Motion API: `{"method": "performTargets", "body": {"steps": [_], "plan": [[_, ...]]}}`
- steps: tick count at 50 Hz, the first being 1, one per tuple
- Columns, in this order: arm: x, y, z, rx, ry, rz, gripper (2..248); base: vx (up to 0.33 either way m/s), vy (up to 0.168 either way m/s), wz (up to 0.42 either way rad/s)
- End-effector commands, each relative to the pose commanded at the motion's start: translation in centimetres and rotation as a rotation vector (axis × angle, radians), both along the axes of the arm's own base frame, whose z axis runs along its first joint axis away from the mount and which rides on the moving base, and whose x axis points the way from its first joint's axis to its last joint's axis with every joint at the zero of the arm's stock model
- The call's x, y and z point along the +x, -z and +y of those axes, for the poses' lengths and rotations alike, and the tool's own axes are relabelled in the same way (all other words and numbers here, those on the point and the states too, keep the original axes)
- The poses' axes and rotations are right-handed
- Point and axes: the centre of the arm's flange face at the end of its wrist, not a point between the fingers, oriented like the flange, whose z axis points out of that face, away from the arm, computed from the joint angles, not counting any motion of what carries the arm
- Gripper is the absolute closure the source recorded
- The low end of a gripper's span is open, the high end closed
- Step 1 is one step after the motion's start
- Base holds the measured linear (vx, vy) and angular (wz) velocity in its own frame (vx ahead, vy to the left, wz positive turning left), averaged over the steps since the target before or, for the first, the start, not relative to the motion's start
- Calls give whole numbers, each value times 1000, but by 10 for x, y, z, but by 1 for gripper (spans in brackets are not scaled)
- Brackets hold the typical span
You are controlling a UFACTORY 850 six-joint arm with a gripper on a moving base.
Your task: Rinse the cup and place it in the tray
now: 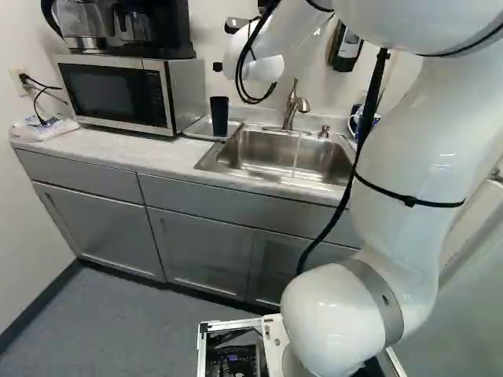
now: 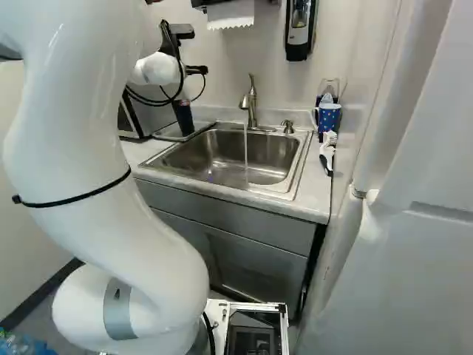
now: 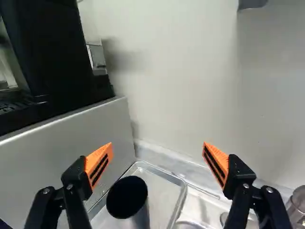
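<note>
Cup (image 1: pixel 219 116) stands upright on tray (image 3: pixel 159 191), tall, dk, prob. blk.

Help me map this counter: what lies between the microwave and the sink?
The tray, with the dark cup standing upright on it, as the left base view shows.

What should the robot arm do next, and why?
Probably ease the gripper back and leave the black cup there: the cup stands in the tray, mouth up, and the gripper is open and not touching it. I can't tell if it's been rinsed; if not, it should go under the running water instead.
</note>
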Motion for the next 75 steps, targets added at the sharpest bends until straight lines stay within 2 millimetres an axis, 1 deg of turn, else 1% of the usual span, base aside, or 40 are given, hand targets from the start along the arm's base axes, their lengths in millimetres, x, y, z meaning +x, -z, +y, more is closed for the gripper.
{"method": "performTargets", "body": {"steps": [35,64,75], "plan": [[-5,-33,-50,0,84,3,3,0,0,0],[-7,-62,-94,-17,153,-30,3,0,0,0],[-7,-62,-111,-17,182,-30,3,0,0,0]]}}
